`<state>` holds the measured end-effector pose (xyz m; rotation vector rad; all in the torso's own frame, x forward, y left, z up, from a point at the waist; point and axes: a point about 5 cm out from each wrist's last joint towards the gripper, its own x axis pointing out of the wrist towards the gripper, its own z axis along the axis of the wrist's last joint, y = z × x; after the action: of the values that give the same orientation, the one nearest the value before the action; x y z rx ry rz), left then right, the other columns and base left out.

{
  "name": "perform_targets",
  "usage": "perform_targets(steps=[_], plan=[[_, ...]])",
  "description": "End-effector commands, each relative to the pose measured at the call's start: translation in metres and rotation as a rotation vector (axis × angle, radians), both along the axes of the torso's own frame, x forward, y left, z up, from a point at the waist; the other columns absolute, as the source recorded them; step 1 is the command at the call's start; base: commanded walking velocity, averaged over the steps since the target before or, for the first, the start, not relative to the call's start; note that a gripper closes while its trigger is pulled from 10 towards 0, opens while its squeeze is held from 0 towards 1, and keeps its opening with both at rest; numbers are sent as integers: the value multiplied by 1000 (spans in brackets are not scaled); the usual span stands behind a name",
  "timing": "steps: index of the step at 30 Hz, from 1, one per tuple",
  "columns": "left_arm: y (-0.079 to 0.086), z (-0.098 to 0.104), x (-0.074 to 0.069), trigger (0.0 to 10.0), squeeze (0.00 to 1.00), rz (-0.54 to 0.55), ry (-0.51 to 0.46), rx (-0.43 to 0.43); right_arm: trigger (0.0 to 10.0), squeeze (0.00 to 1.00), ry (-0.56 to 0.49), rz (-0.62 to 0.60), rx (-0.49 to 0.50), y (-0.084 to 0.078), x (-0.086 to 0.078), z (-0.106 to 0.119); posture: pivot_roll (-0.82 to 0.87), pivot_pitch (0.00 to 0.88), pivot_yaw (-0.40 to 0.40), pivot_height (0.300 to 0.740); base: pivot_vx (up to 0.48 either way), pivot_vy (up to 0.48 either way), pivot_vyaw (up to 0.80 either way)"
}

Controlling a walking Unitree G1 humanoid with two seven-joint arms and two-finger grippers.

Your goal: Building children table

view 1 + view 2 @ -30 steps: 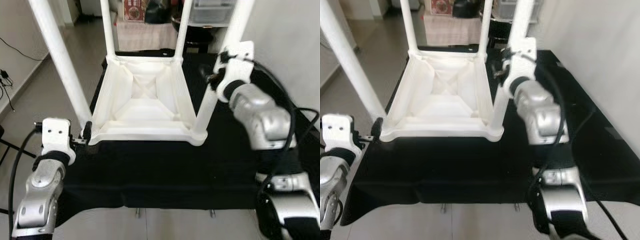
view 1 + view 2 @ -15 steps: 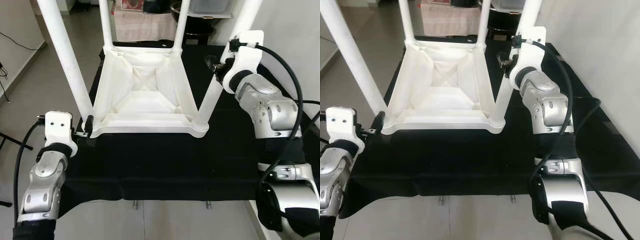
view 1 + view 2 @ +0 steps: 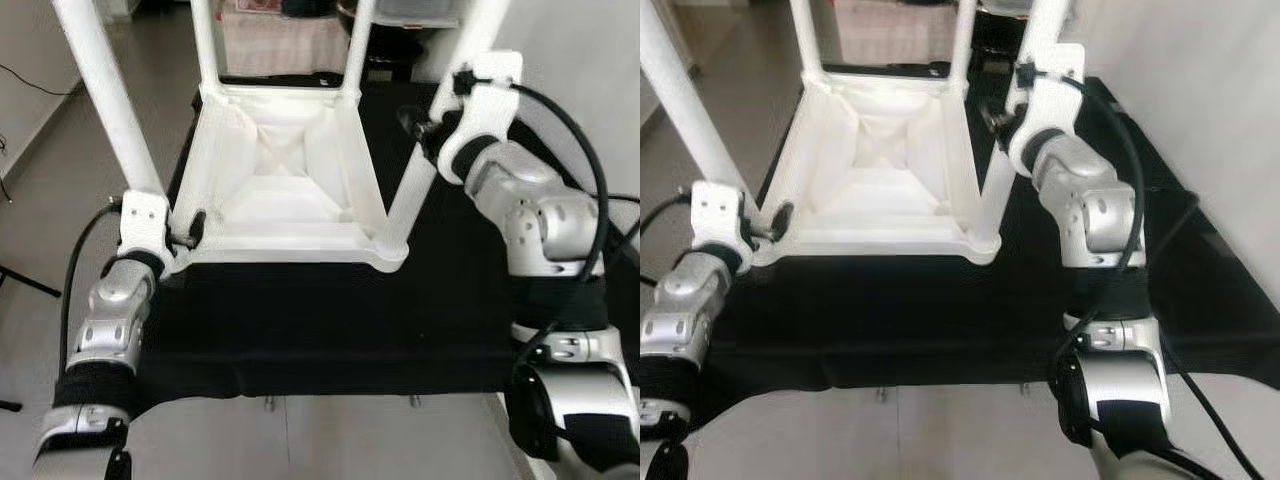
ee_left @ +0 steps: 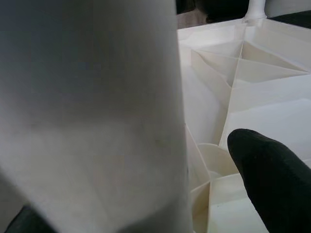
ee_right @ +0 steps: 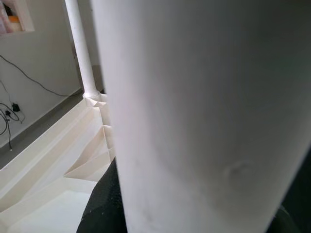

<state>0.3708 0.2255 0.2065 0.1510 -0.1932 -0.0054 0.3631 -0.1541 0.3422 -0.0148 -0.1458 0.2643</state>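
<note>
- White children's table (image 3: pixel 285 185) lies upside down on the black-draped surface (image 3: pixel 330 320), legs up.
- Left tool (image 3: pixel 185 228) clamped on near-left leg (image 3: pixel 100 90).
- Right tool (image 3: pixel 420 130) at near-right leg (image 3: pixel 440 110) — finger state unclear.

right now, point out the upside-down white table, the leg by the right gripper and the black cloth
upside-down white table (image 3: pixel 290 185): left eye view, ribbed underside of the top
near right leg (image 3: pixel 405 200): left eye view, lower part of the leg
black cloth (image 3: pixel 330 320): left eye view, bare patch in front of the table
</note>
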Motion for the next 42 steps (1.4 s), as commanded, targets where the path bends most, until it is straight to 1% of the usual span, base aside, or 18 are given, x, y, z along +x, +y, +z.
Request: perform_targets(steps=[1, 3, 4, 5, 6, 15, 20, 27, 29, 31, 32, 33, 35, 36, 37, 38, 39, 42], plan=[[3, -6, 2, 10000, 0, 4, 26, 27, 10000, 0, 36, 61, -13, 8, -2, -5, -124, 202, -60, 740, 0, 0, 0], [6, -7, 2, 10000, 0, 16, 28, 11, 10000, 0, 38, 54, -12, 6, -2, -5, -124, 205, -59, 740, 0, 0, 0], [8, -9, 3, 6941, 0, 28, 31, 6, 10000, 0, 40, 48, -12, 4, -3, -5, -124, 206, -58, 740, 0, 0, 0], [9, -10, 4, 6941, 0, 35, 33, 4, 10000, 0, 41, 44, -12, 3, -3, -5, -124, 206, -58, 740, 0, 0, 0], [10, -14, 3, 0, 0, 35, 39, -9, 10000, 0, 43, 40, -12, 2, -3, -5, -121, 208, -56, 740, 0, 0, 0], [20, -21, -5, 0, 0, 72, 15, -47, 10000, 0, 50, -6, 1, -2, -1, -7, -108, 203, -54, 740, 0, 0, 0], [53, 28, -6, 0, 0, 155, -125, -17, 10000, 0, 53, -43, 24, -6, 1, -8, -88, 195, -51, 740, 0, 0, 0], [81, 149, -16, 0, 0, 163, -396, 90, 10000, 0, 86, -216, 111, -26, 12, -19, -27, 168, -33, 740, 0, 0, 0], [81, 149, -16, 0, 0, 163, -396, 90, 10000, 0, 86, -216, 111, -26, 12, -19, -27, 168, -33, 740, 0, 0, 0], [59, 227, -23, 0, 0, 35, -525, 208, 10000, 0, 159, -390, 264, -47, 22, -41, 27, 135, -8, 740, 0, 0, 0], [59, 227, -23, 0, 0, 35, -525, 208, 10000, 0, 159, -390, 264, -47, 22, -41, 27, 135, -8, 740, 0, 0, 0], [39, 264, -28, 0, 0, -54, -577, 268, 10000, 0, 229, -463, 353, -51, 28, -64, 45, 123, 2, 740, 0, 0, 0], [39, 264, -28, 0, 0, -54, -577, 268, 10000, 0, 229, -463, 353, -51, 28, -64, 45, 123, 2, 740, 0, 0, 0], [14, 297, -35, 0, 0, -161, -621, 327, 10000, 0, 312, -513, 445, -50, 31, -93, 71, 106, 19, 740, 0, 0, 0], [14, 297, -35, 0, 0, -161, -621, 327, 10000, 0, 312, -513, 445, -50, 31, -93, 71, 106, 19, 740, 0, 0, 0], [-16, 322, -41, 0, 0, -272, -647, 381, 10000, 0, 399, -543, 534, -40, 34, -126, 103, 86, 38, 740, 0, 0, 0], [-16, 322, -41, 0, 0, -272, -647, 381, 10000, 0, 399, -543, 534, -40, 34, -126, 103, 86, 38, 740, 0, 0, 0], [-67, 348, -50, 0, 0, -433, -664, 505, 10000, 0, 563, -598, 714, -27, 29, -181, 142, 65, 69, 740, 0, 0, 0]])
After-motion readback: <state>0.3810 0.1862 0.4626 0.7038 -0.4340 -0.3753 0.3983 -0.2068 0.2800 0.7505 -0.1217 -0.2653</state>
